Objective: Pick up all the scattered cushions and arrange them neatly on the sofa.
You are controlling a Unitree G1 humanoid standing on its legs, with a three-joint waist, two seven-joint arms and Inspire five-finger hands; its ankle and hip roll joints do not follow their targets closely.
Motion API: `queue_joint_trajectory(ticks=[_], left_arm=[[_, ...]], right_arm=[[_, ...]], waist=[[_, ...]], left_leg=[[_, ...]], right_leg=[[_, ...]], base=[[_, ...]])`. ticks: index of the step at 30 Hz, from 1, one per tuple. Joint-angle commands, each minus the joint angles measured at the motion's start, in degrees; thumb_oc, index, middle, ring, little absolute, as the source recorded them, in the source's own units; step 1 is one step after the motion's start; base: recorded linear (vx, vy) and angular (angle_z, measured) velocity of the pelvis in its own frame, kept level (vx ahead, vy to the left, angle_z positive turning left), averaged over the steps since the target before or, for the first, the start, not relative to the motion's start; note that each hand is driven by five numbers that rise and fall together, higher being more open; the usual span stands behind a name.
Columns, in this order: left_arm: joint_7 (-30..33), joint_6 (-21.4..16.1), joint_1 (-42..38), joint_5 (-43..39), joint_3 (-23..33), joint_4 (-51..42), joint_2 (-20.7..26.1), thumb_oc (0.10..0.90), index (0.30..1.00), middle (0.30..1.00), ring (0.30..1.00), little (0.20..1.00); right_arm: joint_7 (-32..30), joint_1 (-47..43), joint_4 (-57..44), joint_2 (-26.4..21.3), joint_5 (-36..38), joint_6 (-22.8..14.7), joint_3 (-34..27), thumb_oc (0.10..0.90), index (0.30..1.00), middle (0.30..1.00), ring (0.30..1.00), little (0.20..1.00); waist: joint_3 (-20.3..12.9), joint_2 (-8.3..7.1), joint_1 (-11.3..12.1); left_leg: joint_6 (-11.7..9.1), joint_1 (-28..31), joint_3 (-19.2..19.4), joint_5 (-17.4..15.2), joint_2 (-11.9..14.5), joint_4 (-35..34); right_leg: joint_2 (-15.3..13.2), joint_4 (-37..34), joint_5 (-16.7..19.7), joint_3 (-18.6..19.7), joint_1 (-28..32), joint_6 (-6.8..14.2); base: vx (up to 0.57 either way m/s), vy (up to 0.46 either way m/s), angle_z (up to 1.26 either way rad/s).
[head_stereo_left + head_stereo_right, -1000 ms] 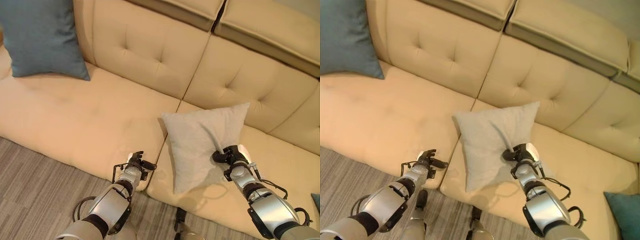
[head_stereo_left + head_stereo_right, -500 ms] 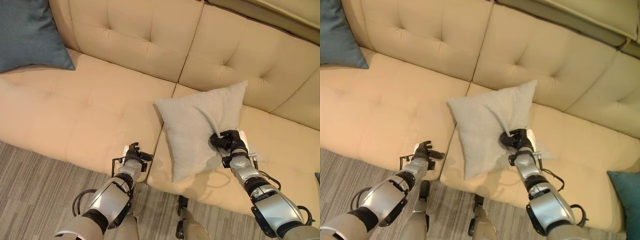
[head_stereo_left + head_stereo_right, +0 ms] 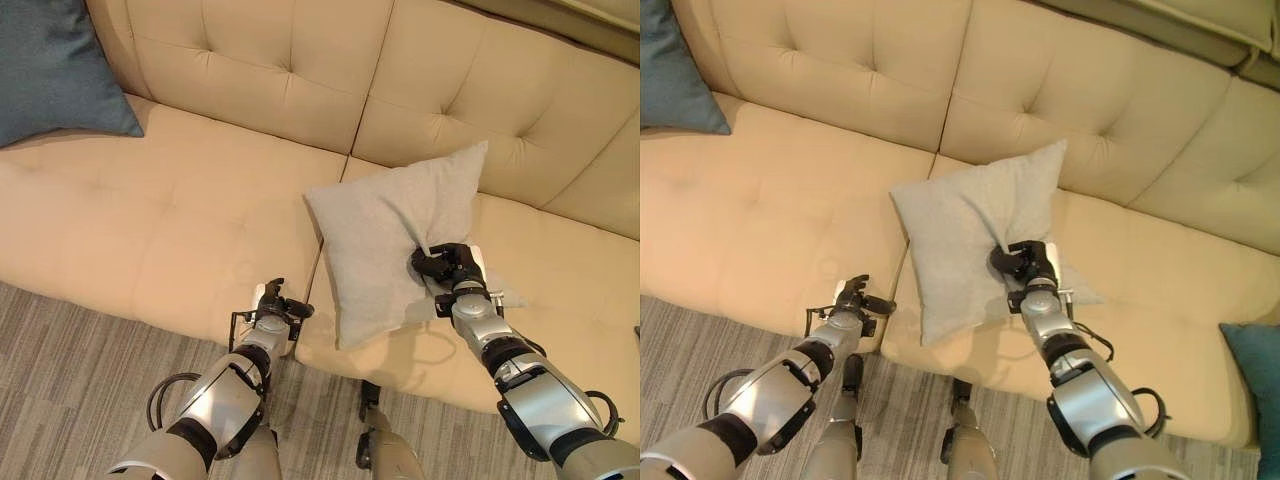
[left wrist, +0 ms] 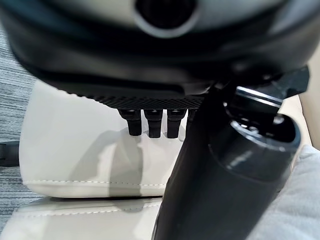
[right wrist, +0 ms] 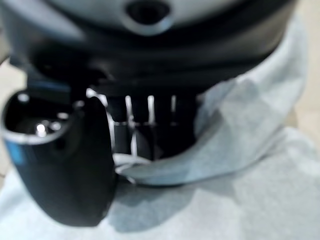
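Left wrist view puts my left hand (image 4: pixel 165 120) at the sofa's (image 3: pixel 150 230) near seat edge, fingers spread around nothing. Further in, my right hand (image 3: pixel 447 268) pinches a fold of the grey cushion (image 3: pixel 385 235), which lies tilted over the seat seam. I judge the grip should hold until the cushion leans upright on the backrest. Right wrist view confirms the pinched fold; left eye view adds 1 blue cushion (image 3: pixel 55 65) far left.

A living room: a tufted cream sofa (image 3: pixel 250 90) on grey carpet (image 3: pixel 70 350).
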Motion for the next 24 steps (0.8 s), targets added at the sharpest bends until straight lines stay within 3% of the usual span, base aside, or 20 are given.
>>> queue_joint_trajectory(ticks=[1,10,15,22,24], left_arm=[[-5.7,-7.9,-15.6,-0.9,-2.3,-6.8,-15.0,0.800,0.900,0.900,0.900,0.900],[-5.6,-7.5,-16.7,-0.3,-4.6,-8.2,-17.4,0.800,0.900,0.900,0.900,0.900],[-5.6,-6.4,-19.1,-2.3,-4.2,-5.5,-19.1,0.800,0.900,0.900,0.900,0.900],[-7.4,-4.5,-19.9,-3.5,-5.3,-4.4,-21.4,0.800,0.900,0.900,0.900,0.900],[-8.4,-5.0,-19.0,-7.6,-5.0,-6.5,-22.7,0.800,0.900,0.900,0.900,0.900]], right_arm=[[11.3,-10.4,-8.4,16.6,7.0,-4.5,5.2,0.400,0.300,0.300,0.300,0.300],[13.9,-12.3,-16.1,20.7,15.5,-5.8,7.4,0.400,0.300,0.300,0.300,0.300],[15.9,-11.7,-22.9,24.3,20.8,-4.7,10.5,0.400,0.300,0.300,0.300,0.300],[16.3,-9.3,-26.3,24.5,25.4,-2.7,11.8,0.400,0.300,0.300,0.300,0.300],[16.6,-8.7,-28.3,24.4,26.2,-2.0,12.3,0.400,0.300,0.300,0.300,0.300]], waist=[[2.4,1.43,3.2],[1.9,1.02,3.9],[-0.1,0.39,3.9],[-1.7,0.02,3.8],[-1.8,-0.13,3.8]], left_leg=[[-1.0,1.7,0.5,-5.5,1.2,0.0],[-1.1,2.1,0.8,-5.6,1.6,0.0],[-1.1,3.5,0.7,-6.0,1.9,0.0],[-1.0,4.7,0.3,-6.5,1.9,0.0],[-1.1,4.9,0.2,-6.7,1.8,0.0]], right_leg=[[-3.9,0.3,-6.3,-1.3,9.2,4.3],[-3.6,0.3,-6.2,-1.2,9.5,4.5],[-3.5,0.3,-6.0,-1.7,11.3,4.6],[-3.5,0.3,-5.5,-2.5,12.8,4.8],[-3.5,0.3,-5.4,-2.7,13.1,4.9]], base=[[0.00,0.000,0.00],[-0.01,-0.003,-0.03],[0.03,-0.006,-0.03],[0.01,0.007,0.03],[0.00,0.002,0.11]])
